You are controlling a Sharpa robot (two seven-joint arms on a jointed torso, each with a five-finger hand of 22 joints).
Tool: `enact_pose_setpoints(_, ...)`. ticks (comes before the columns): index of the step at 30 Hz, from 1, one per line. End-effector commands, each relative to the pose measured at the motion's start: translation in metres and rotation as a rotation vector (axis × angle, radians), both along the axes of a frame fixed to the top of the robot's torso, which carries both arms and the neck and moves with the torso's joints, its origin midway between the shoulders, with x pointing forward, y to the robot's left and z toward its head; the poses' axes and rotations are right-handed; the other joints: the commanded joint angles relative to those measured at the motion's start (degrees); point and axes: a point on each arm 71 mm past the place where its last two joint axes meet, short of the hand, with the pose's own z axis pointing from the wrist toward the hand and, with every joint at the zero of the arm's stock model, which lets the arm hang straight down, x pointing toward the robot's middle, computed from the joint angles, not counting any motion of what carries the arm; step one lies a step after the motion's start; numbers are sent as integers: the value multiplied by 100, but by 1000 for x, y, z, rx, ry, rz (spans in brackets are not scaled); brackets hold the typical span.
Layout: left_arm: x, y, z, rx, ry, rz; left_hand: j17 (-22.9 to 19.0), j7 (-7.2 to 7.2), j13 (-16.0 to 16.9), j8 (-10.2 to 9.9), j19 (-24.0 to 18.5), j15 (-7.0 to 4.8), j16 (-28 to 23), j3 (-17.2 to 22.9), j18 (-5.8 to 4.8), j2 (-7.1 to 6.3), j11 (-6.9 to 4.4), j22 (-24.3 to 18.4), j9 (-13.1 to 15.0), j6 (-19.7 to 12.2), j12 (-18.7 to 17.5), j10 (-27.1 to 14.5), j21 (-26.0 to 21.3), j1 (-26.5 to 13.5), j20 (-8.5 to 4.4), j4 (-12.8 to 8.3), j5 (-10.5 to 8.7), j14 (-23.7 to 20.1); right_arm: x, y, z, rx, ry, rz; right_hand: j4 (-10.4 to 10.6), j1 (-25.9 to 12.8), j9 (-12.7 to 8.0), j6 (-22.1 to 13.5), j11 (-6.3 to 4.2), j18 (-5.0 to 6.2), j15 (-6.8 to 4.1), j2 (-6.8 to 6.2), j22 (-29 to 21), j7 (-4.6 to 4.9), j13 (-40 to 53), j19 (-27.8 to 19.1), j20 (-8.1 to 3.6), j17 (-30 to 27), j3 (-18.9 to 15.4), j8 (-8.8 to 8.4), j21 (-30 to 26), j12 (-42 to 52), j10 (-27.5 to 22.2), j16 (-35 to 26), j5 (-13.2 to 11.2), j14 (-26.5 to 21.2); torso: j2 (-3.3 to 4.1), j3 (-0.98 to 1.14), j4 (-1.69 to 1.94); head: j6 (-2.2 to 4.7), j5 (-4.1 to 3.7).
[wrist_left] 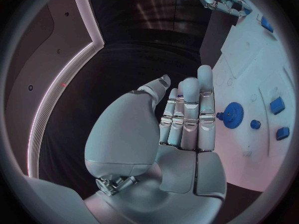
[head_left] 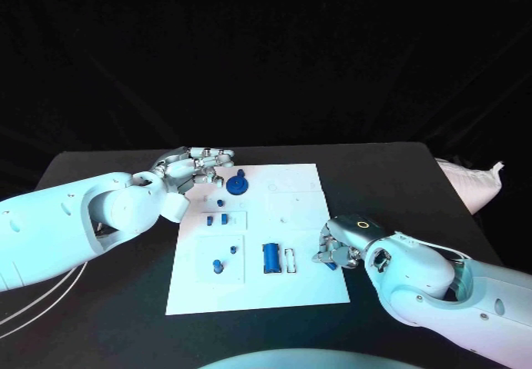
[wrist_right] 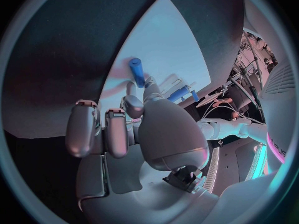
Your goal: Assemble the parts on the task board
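Right hand point(wrist_right: 140, 134) pinches a blue peg point(wrist_right: 136, 70) at its fingertips, over the task board point(head_left: 299, 284) edge; thin grip, could slip or tilt. Left hand point(wrist_left: 181, 119) open, blue gear point(wrist_left: 233, 115) just beyond its fingertips.

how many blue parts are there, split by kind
blue gear: 1
long blue cylinder: 1
small blue pieces on the task board: 5
blue peg held by the right robot hand: 1
total: 8
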Motion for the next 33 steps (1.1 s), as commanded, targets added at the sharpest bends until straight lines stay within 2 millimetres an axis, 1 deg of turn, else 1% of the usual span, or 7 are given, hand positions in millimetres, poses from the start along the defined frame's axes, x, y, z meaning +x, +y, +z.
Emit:
enact_pose_setpoints(1, -1, -3, 1, -6, -5, -22, -5, 1, 9, 15, 2, -5, -10, -22, 57, 31, -6, -4, -2, -47, 13, -34, -21, -32, 21, -12, -7, -49, -6, -4, -19, -116, 75, 19, -86, 197, -775, -20, -28, -50, 9, 50, 0, -21, -5, -28, 3, 258, 120, -44, -39, -46, -25, -35, -114, 371, 0, -1, -9, -4, 13)
enact_pose_setpoints(6, -1, -3, 1, 0, -6, -28, -5, 1, 9, 15, 2, -5, -10, -22, 57, 31, -6, -4, -2, -47, 13, -34, -21, -32, 21, -12, -7, -49, -7, -5, -21, -177, 82, 41, -255, 456, -769, -4, -38, -51, 0, 42, -3, -28, -29, -30, -9, 260, 291, -74, -47, -103, -55, -40, -207, 371, 1, 3, -8, -15, 18)
enact_pose_setpoints(10, -2, -2, 1, 2, -6, -28, -5, 1, 9, 15, 2, -5, -10, -22, 57, 31, -6, -4, -2, -47, 13, -34, -21, -32, 21, -12, -7, -49, -8, -6, -21, -198, 74, 49, -253, 434, -770, -4, -27, -50, 7, 3, -13, -14, -50, -35, -7, 249, 300, -90, -57, -137, -69, -50, -239, 367, 0, 6, -11, -16, 22)
enact_pose_setpoints(13, -2, -2, 1, 3, -7, -29, -5, 1, 9, 15, 2, -5, -10, -22, 57, 31, -6, -4, -2, -47, 13, -34, -21, -32, 21, -12, -7, -49, -9, -6, -20, -189, 61, 49, -157, 267, -771, -5, -7, -49, 26, -68, -28, 7, -61, -41, 4, 246, 265, -112, -70, -158, -68, -57, -306, 365, 4, 9, -13, -14, 23)
enact_pose_setpoints(17, -1, -2, 1, 3, -7, -30, -5, 1, 9, 15, 2, -5, -10, -22, 57, 31, -6, -4, -2, -47, 13, -34, -21, -32, 21, -12, -7, -49, -10, -5, -17, -159, 39, 48, 63, -51, -765, -9, 14, -47, 46, -224, -42, 25, -69, -46, 24, 244, 231, -141, -85, -175, -60, -66, -454, 364, 3, 13, -14, -8, 16)
enact_pose_setpoints(24, -1, -2, 1, 3, -7, -30, -5, 1, 9, 15, 2, -5, -10, -22, 57, 31, -6, -4, -2, -47, 13, -34, -21, -32, 21, -12, -7, -49, -11, -7, -13, -126, 12, 37, 457, -325, -724, -6, 19, -41, 51, -528, -64, 21, -80, -53, 38, 238, 523, -174, -111, -219, -83, -87, -460, 361, 11, 10, -5, -12, 12)
enact_pose_setpoints(33, -1, -1, 1, 3, -6, -29, -14, 3, 11, 17, 1, -4, -12, -26, 58, 31, -5, -7, -2, -50, 23, -44, -25, -37, 22, -14, -7, -55, -14, -15, -8, -109, -9, 25, 546, -286, -695, 6, 14, -43, 47, -634, -48, 15, -57, -46, 35, 262, 681, -177, -106, -201, -75, -78, -375, 367, 7, 9, -10, -29, 14)
